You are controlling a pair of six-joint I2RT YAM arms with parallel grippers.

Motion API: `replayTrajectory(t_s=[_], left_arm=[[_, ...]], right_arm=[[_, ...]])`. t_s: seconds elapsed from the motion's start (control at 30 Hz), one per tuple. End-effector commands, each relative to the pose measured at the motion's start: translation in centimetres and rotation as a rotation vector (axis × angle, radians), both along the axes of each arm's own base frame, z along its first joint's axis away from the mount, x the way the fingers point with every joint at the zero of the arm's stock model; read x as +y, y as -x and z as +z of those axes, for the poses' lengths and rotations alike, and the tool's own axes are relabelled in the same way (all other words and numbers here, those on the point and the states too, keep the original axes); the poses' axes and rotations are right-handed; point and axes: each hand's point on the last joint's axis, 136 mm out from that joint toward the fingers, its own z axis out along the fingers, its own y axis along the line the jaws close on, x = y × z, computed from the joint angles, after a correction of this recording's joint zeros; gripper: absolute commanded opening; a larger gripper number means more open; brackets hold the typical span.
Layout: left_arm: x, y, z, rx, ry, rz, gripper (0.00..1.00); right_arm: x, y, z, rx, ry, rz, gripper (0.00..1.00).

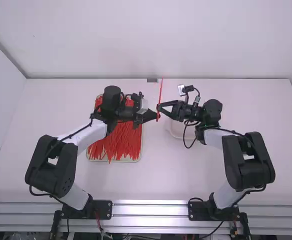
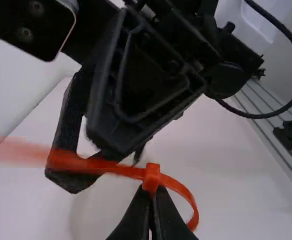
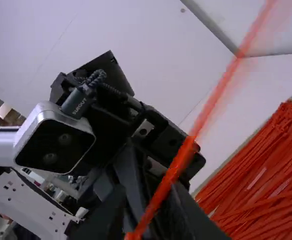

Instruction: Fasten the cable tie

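The left tool has its two slim black fingers pressed together, their tips pinching the small square head of an orange cable tie. Just past those tips the tie's flat, smooth plastic strap curls back on itself in a narrow teardrop loop and passes through the head. From there the strap runs straight away from the left tool to the right tool. That tool meets the left one almost tip to tip. Its angular black fingers, matte and lightly textured, are parted around the strap a short way beyond the head.

In the right wrist view the strap lies as a thin ribbon in the cleft between the right tool's own parted fingers. Its long free tail stands up and away past the left tool's boxy black body.

In the high view the tail shows as a thin red line rising from the point where the two tools meet, above the white worktop. Behind and below the left tool lies a flat, pale rectangular tray. A fanned heap of loose ties in the same red-orange covers it, their thin straight straps lying side by side.
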Motion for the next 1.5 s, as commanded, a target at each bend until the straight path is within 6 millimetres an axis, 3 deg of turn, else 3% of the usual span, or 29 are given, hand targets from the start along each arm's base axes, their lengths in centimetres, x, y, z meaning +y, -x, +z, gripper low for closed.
replayTrajectory(t_s=[0.0, 0.1, 0.2, 0.33, 0.43, 0.67, 0.7, 0.73, 0.77, 0.8, 1.0, 1.23, 1.47], left_arm=[[-0.2, 0.2, 1.4, -0.029, 0.012, -0.01, 0.02], [-0.4, 0.3, 1.4, -0.029, 0.012, -0.015, 0.02], [-0.4, 0.3, 1.4, -0.038, 0.013, -0.019, 0.02], [-0.4, 0.3, 1.4, -0.037, 0.013, -0.015, 0.02], [-0.4, 0.3, 1.4, -0.036, 0.013, -0.017, 0.02], [-0.4, 0.3, 1.4, -0.036, 0.012, -0.015, 0.03], [-0.4, 0.3, 1.4, -0.036, 0.012, -0.014, 0.09], [-0.3, 0.2, 1.4, -0.035, 0.012, -0.012, 0.22], [-0.1, 0.0, 1.4, -0.025, 0.014, -0.003, 0.72], [0.0, -0.2, 1.6, -0.012, 0.018, 0.005, 0.99], [1.9, -3.1, 2.8, 0.151, 0.059, 0.158, 0.99], [5.1, -4.3, 4.3, 0.299, 0.077, 0.182, 0.99], [6.7, -5.9, 3.3, 0.46, 0.021, 0.303, 0.99]], right_arm=[[0.1, 0.8, 0.5, 0.001, -0.003, 0.03, 0.51], [0.2, 0.8, 0.4, 0.008, -0.001, 0.033, 0.56], [0.1, 0.9, 0.3, 0.011, 0.001, 0.036, 0.54], [0.2, 1.0, 0.3, 0.007, 0.002, 0.043, 0.31], [0.2, 1.0, 0.3, 0.007, 0.002, 0.042, 0.0], [0.2, 1.0, 0.3, 0.008, 0.002, 0.043, 0.0], [0.2, 1.0, 0.3, 0.008, 0.002, 0.043, 0.0], [0.2, 1.0, 0.3, 0.007, 0.003, 0.044, 0.0], [0.2, 1.1, 0.3, 0.007, 0.004, 0.049, 0.0], [0.1, 1.1, 0.3, 0.005, 0.005, 0.05, 0.0], [-2.3, 0.0, 1.2, 0.0, -0.012, -0.007, 0.0], [-5.2, -0.6, 2.3, -0.035, -0.025, -0.059, 0.0], [-6.7, -1.1, 2.0, -0.05, -0.007, -0.084, 0.0]])
